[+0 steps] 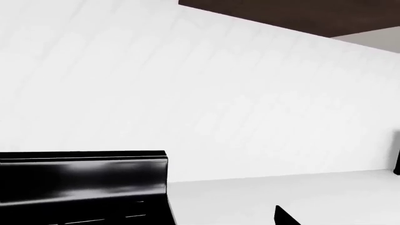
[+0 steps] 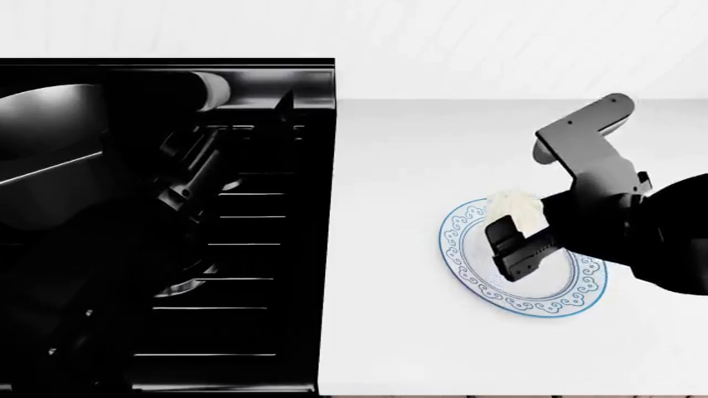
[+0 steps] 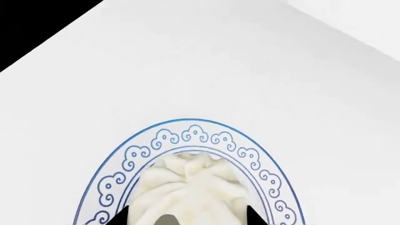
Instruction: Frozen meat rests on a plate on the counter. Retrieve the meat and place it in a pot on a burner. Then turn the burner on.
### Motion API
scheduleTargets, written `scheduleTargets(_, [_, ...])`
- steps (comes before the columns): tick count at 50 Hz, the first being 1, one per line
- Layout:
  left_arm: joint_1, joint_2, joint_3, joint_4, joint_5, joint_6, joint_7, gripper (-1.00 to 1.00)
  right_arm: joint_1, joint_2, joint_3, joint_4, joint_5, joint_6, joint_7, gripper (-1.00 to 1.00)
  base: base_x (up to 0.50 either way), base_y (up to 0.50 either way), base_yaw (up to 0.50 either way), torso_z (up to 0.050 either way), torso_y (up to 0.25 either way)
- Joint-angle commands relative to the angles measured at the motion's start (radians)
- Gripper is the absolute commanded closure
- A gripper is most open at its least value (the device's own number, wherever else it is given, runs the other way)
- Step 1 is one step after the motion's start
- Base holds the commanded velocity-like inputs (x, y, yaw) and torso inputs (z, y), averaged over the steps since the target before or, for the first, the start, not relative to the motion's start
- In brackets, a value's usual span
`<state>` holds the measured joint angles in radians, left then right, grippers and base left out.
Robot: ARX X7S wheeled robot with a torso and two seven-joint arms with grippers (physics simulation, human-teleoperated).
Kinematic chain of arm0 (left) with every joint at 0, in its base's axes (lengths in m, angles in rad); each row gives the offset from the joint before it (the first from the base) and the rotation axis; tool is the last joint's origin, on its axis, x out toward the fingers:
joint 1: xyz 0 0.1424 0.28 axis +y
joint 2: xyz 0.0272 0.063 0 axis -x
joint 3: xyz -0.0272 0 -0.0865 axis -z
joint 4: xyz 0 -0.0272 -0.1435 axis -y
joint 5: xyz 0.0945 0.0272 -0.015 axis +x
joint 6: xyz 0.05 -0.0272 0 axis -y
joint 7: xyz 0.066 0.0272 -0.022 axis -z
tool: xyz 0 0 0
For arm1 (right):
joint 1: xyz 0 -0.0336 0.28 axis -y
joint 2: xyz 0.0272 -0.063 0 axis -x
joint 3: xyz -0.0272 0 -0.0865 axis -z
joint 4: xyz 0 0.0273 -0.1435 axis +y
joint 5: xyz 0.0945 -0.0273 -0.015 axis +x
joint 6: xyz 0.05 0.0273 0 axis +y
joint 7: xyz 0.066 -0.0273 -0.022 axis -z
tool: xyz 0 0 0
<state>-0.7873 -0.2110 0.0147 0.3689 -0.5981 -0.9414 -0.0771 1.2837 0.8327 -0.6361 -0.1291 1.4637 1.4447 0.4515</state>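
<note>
One cream-white pleated lump of meat lies on the blue-scrolled plate, toward the rim farthest from the robot. The plate rests on the white worktop, well to the right of the black stove. The right hand is over the plate with a dark fingertip on either side of the meat; whether it clamps the meat I cannot tell. The left hand shows no readable state against the dark stove.

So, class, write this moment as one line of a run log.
phase: reaching for meat | right gripper: open, fingertips either side of meat | meat: on plate on counter | left gripper: over stove | burner: unclear
</note>
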Motion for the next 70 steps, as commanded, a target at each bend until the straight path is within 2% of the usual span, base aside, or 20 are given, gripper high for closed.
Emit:
scheduleTargets(1, [0.011,-0.005,-0.009,0.04,-0.031,-0.02,-0.008,-1.0,0.034,0.009,0.044,-0.092,0.074,-0.019,0.103,1.0,0.0,0.0,0.0,0.0,0.0])
scheduleTargets(7, [0.029,-0.005,-0.011,0.072,-0.056,-0.039,-0.014,-1.0,0.009,0.026,0.089,-0.165,0.133,-0.072,0.202,1.0,0.0,0.0,0.0,0.0,0.0])
scheduleTargets(16, [0.049,-0.017,-0.03,0.132,-0.087,-0.067,-0.034,-1.0,-0.051,0.042,0.168,-0.264,0.043,-0.225,0.161,1.0,0.0,0.0,0.0,0.0,0.0])
scheduleTargets(28, [0.06,-0.023,-0.027,0.175,-0.101,-0.082,-0.057,-1.0,-0.061,0.045,0.224,-0.314,-0.031,-0.329,0.139,1.0,0.0,0.0,0.0,0.0,0.0])
scheduleTargets(38, [0.058,-0.031,-0.023,0.172,-0.101,-0.069,-0.055,-1.0,-0.041,0.056,0.248,-0.322,-0.053,-0.351,0.164,1.0,0.0,0.0,0.0,0.0,0.0])
scheduleTargets(60, [0.037,-0.04,-0.033,0.189,-0.111,-0.046,-0.067,-1.0,-0.094,0.061,0.274,-0.333,-0.028,-0.414,0.097,1.0,0.0,0.0,0.0,0.0,0.0])
scheduleTargets(70, [0.037,-0.042,-0.028,0.181,-0.114,-0.038,-0.066,-1.0,-0.08,0.052,0.271,-0.33,-0.032,-0.417,0.094,1.0,0.0,0.47,0.0,0.0,0.0])
